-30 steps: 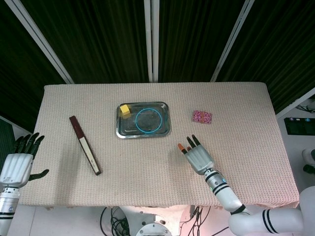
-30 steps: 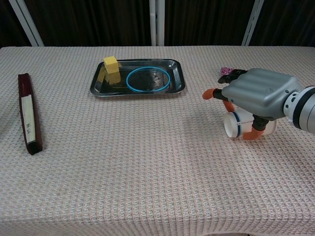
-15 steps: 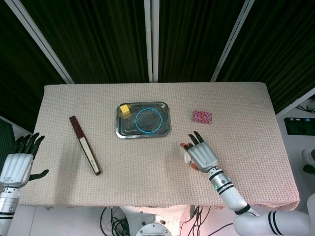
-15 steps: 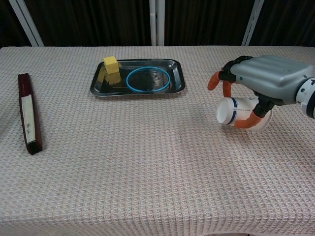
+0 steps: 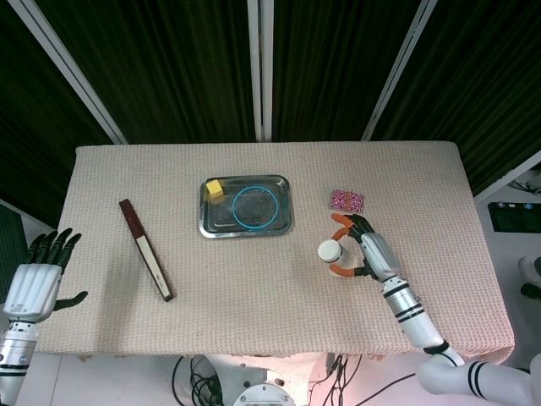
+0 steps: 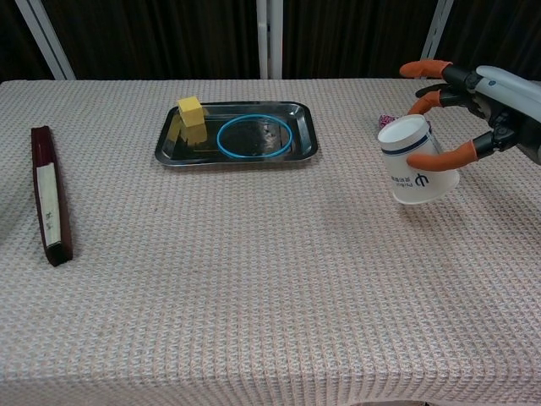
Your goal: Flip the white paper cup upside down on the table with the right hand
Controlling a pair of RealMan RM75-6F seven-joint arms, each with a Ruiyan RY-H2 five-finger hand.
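**A:** Start with the head view. What has changed for you in the last second?

**B:** Your right hand (image 5: 365,252) no longer lies palm-down over the white paper cup (image 5: 330,252). It has rolled onto its side and carried the cup up and toward the far edge, so the cup's round end now shows to the left of the palm, near the pink patterned packet (image 5: 347,200). Your thumb and one fingertip are pinching the cup, gripping it. Your left hand (image 5: 35,283) sits off the table's (image 5: 254,313) left edge with its fingers spread and nothing in them, much as it was.

**A:** And from the chest view?

**B:** A second ago the cup lay on its side on the cloth under your hand. Now it hangs clear of the table in that hand (image 6: 486,110), pinched between the orange fingertips (image 6: 456,155), tilted, with the narrower end uppermost and the wider mouth facing down and toward you. The left hand is out of this view. The steel tray (image 6: 306,144) with the yellow block (image 6: 191,108) and blue ring (image 6: 254,136), and the dark folded fan (image 6: 49,194), have not moved.

**A:** So where does that leave you?

**B:** I judge the turn nearly done. You likely need to square the tilt, lower the mouth flat onto the cloth, then let go.
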